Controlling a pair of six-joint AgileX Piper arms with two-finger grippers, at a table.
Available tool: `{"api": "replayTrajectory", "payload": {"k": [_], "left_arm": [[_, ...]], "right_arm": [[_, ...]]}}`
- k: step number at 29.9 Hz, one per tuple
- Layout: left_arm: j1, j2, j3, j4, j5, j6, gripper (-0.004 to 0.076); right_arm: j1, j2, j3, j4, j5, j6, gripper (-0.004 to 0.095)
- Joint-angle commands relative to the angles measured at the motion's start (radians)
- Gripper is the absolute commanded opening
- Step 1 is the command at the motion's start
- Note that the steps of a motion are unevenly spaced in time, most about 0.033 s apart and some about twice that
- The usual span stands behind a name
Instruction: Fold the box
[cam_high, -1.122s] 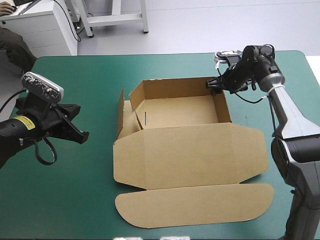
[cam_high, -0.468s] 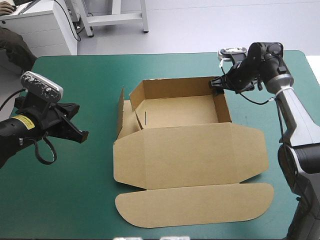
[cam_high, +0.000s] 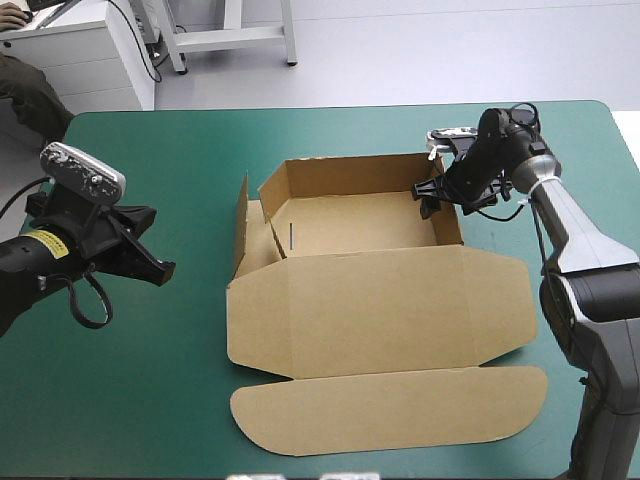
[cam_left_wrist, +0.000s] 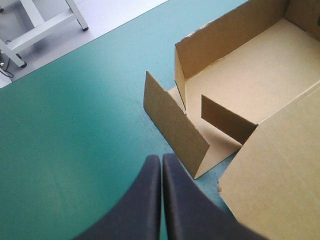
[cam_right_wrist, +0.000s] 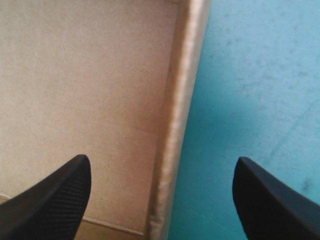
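The left gripper (cam_high: 165, 268) hangs over the bare teal-green cover (cam_high: 180, 160) near the table's left edge. In its own wrist view the two black fingers (cam_left_wrist: 145, 200) meet in a pointed arch, closed on nothing (only cover lies beneath them). The gripper (cam_left_wrist: 161, 159) points toward the box and is clear of it.

The box (cam_high: 380, 300) lies in the middle of the table as an open brown tray. Its left side flap (cam_high: 241, 220) stands upright but splayed outward, away from the tray's corner; the left wrist view shows this flap (cam_left_wrist: 175, 130) just ahead of the fingertips, with a short inner tab behind it. The far wall and right wall (cam_high: 447, 215) are raised. The lid (cam_high: 380, 330) lies flat toward the near edge, its rounded tuck flap (cam_high: 390, 410) flat beyond it.

The right gripper (cam_high: 430, 195) sits at the right wall, near the far right corner. Its fingers stand wide apart (gripping nothing), straddling the wall's top edge (cam_right_wrist: 175, 125): one over the tray's interior, one over the cover (cam_right_wrist: 260, 60).
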Motion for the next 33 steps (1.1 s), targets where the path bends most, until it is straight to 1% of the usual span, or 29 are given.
{"api": "replayTrajectory", "payload": {"k": [1, 4, 8, 10, 16, 25, 31, 33], "left_arm": [[0.001, -0.011, -0.027, -0.011, -0.063, -0.009, -0.0008], [0.001, -0.011, -0.027, -0.011, -0.061, -0.013, -0.0008], [0.001, -0.011, -0.027, -0.011, -0.061, -0.028, -0.0008], [0.001, -0.011, -0.027, -0.011, -0.061, -0.030, -0.0008], [0.001, -0.011, -0.027, -0.011, -0.061, -0.033, -0.0008], [0.001, -0.011, -0.027, -0.015, -0.061, -0.035, -0.0008], [0.001, -0.011, -0.027, -0.010, -0.059, -0.039, -0.0008], [0.001, -0.011, -0.027, 0.004, -0.056, -0.039, -0.0008]], "right_arm": [[-0.002, -0.055, -0.026, 0.020, -0.042, -0.006, 0.0706], [-0.002, -0.048, -0.026, 0.015, -0.046, -0.006, 0.0649], [-0.002, -0.027, -0.027, 0.011, -0.034, -0.006, 0.0508], [-0.002, -0.022, -0.027, 0.011, -0.034, -0.006, 0.0394], [-0.002, -0.022, -0.027, 0.011, -0.037, -0.012, -0.0023], [-0.002, -0.050, -0.043, 0.007, -0.030, -0.028, -0.0015], [-0.006, -0.124, -0.114, -0.016, 0.038, -0.060, -0.0015], [-0.015, -0.165, -0.116, -0.015, 0.038, -0.064, -0.0017]]}}
